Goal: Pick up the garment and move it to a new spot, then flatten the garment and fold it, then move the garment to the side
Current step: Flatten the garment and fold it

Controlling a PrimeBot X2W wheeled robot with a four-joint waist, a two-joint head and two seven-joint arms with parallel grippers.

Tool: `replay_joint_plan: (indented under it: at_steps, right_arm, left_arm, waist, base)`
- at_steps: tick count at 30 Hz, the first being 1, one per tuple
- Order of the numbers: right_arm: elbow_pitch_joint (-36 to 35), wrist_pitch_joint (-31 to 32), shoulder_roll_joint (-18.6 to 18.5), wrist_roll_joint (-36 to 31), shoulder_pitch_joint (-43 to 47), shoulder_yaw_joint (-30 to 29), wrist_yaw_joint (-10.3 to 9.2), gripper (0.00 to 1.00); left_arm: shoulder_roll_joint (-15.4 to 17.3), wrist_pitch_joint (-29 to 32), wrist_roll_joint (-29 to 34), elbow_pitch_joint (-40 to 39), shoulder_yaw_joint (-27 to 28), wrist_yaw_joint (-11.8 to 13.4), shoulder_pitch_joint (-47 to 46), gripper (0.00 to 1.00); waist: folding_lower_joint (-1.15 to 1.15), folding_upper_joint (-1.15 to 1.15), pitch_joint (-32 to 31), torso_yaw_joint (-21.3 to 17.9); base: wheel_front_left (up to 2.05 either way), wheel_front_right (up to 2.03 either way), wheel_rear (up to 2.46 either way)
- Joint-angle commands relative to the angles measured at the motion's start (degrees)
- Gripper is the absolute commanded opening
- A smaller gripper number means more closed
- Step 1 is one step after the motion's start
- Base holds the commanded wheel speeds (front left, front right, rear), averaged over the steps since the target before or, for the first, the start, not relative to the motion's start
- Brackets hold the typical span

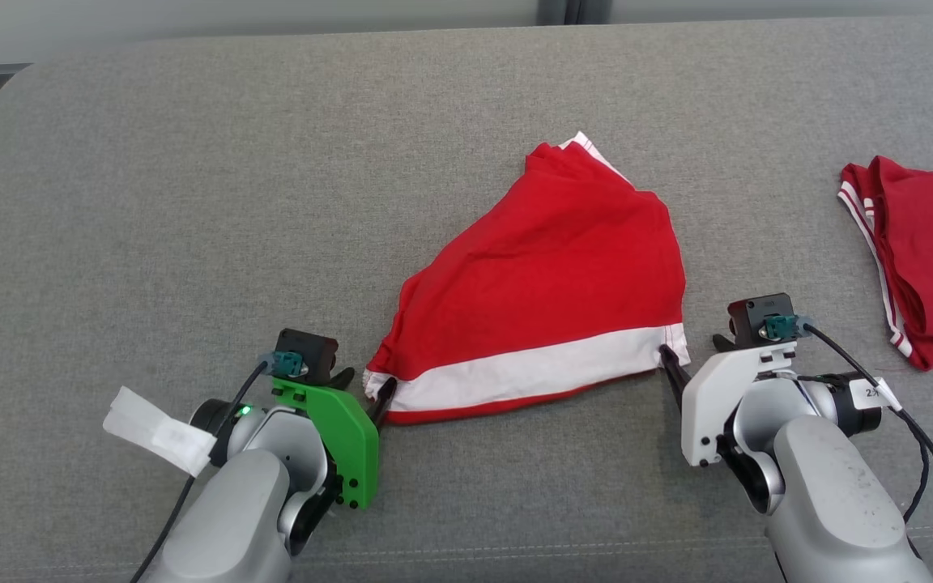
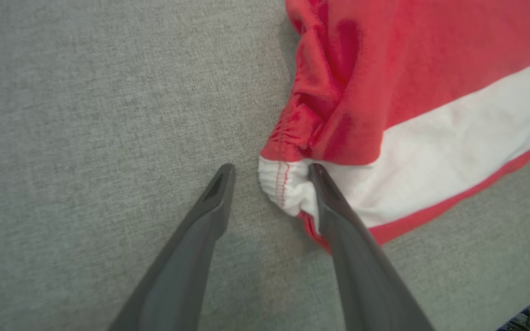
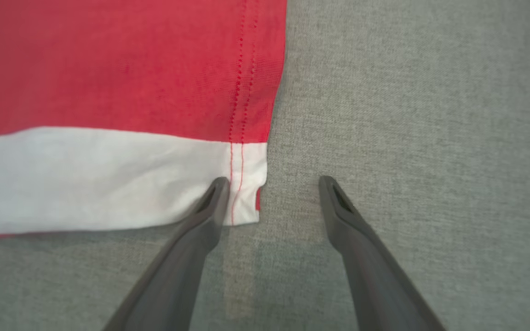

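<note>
The garment (image 1: pixel 551 287) is red with a white band along its near hem and lies partly spread on the grey padded surface (image 1: pixel 191 202). My left gripper (image 1: pixel 365 389) is at its near left corner. In the left wrist view the bunched white corner (image 2: pixel 285 186) sits between the open fingers of the left gripper (image 2: pixel 272 172), against the right finger (image 2: pixel 338 216). My right gripper (image 1: pixel 689 352) is at the near right corner. In the right wrist view the right gripper (image 3: pixel 272 181) is open, its left finger (image 3: pixel 210 207) resting on the white band (image 3: pixel 108 179), the corner tip between the fingers.
Another red garment with white stripes (image 1: pixel 920 267) lies folded at the right edge. The grey surface ends at a rounded back edge (image 1: pixel 272 40). A white tape tag (image 1: pixel 159 433) hangs from my left wrist and a black cable (image 1: pixel 920 437) loops off my right wrist.
</note>
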Motion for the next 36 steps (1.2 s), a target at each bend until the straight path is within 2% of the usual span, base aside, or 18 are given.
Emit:
replay_joint_plan:
  at_steps: [1,3,4,5,6,14,23,36]
  right_arm:
    - [0.9,0.6,-0.1,0.9,-0.1,0.3,-0.03,0.91]
    - [1.6,1.3,0.0,1.5,-0.1,0.8,-0.02,0.41]
    - [1.8,1.5,0.0,1.8,-0.2,0.9,-0.02,0.24]
    - [2.0,1.8,0.0,1.9,-0.2,1.1,-0.02,0.0]
    - [2.3,2.3,-0.1,2.2,-0.1,1.2,-0.03,0.0]
    - [0.8,0.9,-0.2,3.5,-0.2,0.6,-0.07,0.0]
    - [-3.7,-3.1,-0.1,7.5,-0.8,-1.3,-0.05,0.0]
    - [-15.5,-1.8,-0.2,9.7,-1.2,-4.0,-0.05,0.0]
  left_arm:
    - [0.1,0.1,-0.4,0.8,-0.4,-0.1,-0.3,0.75]
    - [0.2,-0.3,-0.4,1.4,-0.6,-0.1,-0.5,0.49]
    - [0.1,-0.3,-0.5,1.6,-0.7,-0.1,-0.5,0.41]
    - [0.0,-0.3,-0.5,1.8,-0.9,-0.1,-0.6,0.16]
    - [-0.1,-0.4,-0.7,2.0,-1.2,-0.1,-0.6,0.0]
    - [-0.8,-3.1,-2.4,1.9,-1.5,-0.1,-1.2,0.0]
    - [-0.6,-7.8,-4.8,-1.2,1.7,0.4,-2.9,0.0]
    - [-0.5,-7.6,-9.8,-10.9,7.1,2.9,-6.6,0.0]
  waist:
    - [0.0,0.0,0.3,0.2]
    - [0.0,0.0,0.4,0.3]
    - [0.0,0.0,0.5,0.3]
    - [0.0,0.0,0.5,0.3]
    - [0.0,0.0,0.6,0.3]
    - [0.0,0.0,-0.4,0.1]
    - [0.0,0.0,-3.9,-1.0]
    - [0.0,0.0,-8.3,-4.1]
  base:
    - [0.0,0.0,0.0]
    - [0.0,0.0,0.0]
    - [0.0,0.0,0.0]
    - [0.0,0.0,0.0]
    - [0.0,0.0,0.0]
    - [0.0,0.0,0.0]
    - [0.0,0.0,0.0]
    - [0.0,0.0,0.0]
